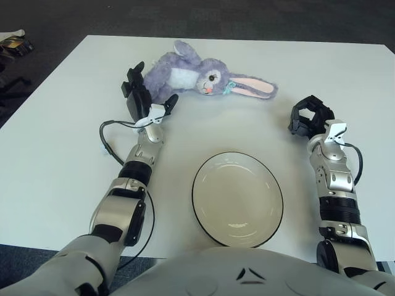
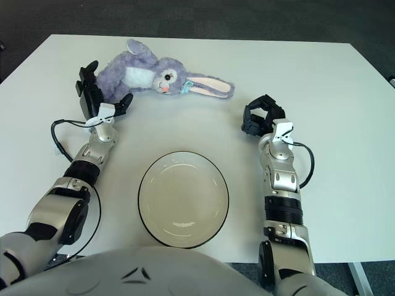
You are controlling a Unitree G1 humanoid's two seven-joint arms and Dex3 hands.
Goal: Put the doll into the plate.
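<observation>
A purple plush bunny doll [image 1: 197, 76] with long pink-lined ears lies on its side at the back of the white table [image 1: 55, 154]. My left hand [image 1: 145, 92] is just left of the doll's body, fingers spread and open, with the thumb close to the doll's lower side. An empty cream plate [image 1: 237, 198] with a dark rim sits near the front middle. My right hand [image 1: 310, 115] shows to the right of the plate, below the doll's ear tips, its fingers curled around nothing.
A black cable [image 1: 108, 139] loops off my left forearm over the table. Dark carpet surrounds the table, with some clutter [image 1: 13, 43] on the floor at far left.
</observation>
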